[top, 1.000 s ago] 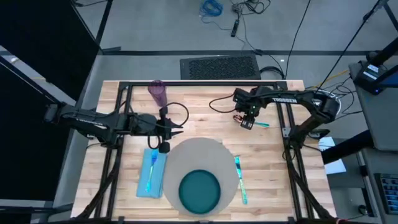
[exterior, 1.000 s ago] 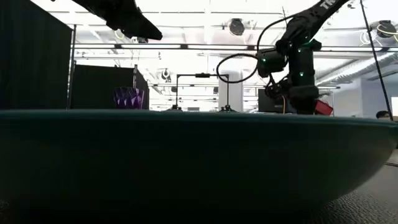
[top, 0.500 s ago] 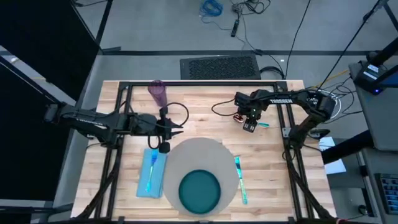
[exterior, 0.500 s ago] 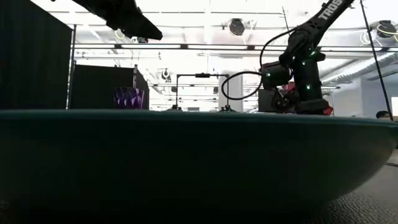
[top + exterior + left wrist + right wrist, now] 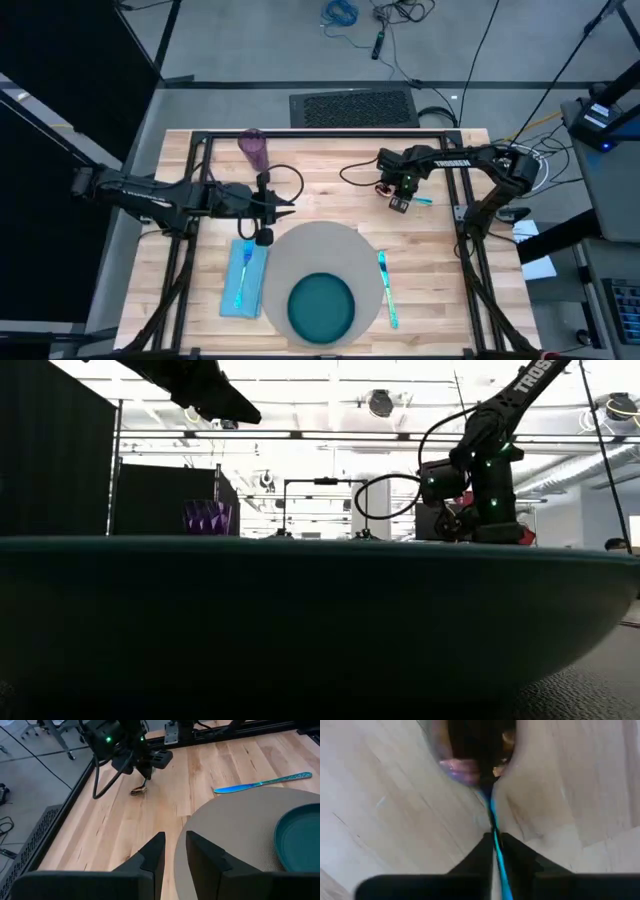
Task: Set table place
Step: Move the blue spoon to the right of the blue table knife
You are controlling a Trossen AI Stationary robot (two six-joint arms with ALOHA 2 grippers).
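Place-setting pieces lie across the near half of the table (image 5: 330,175): a round grey-beige mat (image 5: 320,275) sits at the near edge, with a teal plate (image 5: 321,307) on its near part. At nine o'clock from the mat, touching its rim, lies a light-blue napkin (image 5: 243,279) with a teal-handled utensil (image 5: 243,270) on it. At three o'clock from the plate, a second teal-handled utensil (image 5: 386,290) lies at the mat's edge. A translucent purple cup (image 5: 253,148) stands at about eleven o'clock from the mat, near the far edge.

At about one o'clock from the mat, the right gripper (image 5: 398,203) points down at the wood, low over the boards. Its wrist view shows the two dark fingers (image 5: 480,850) pressed close on either side of a thin teal-handled piece of cutlery (image 5: 496,845), whose metal end reaches away over the planks; in the high view the teal handle (image 5: 420,201) sticks out to the gripper's three o'clock.

The left gripper (image 5: 287,207) waits above the table at about eleven o'clock from the mat, between the cup and the mat. Its fingers (image 5: 155,852) stand slightly apart and hold nothing.
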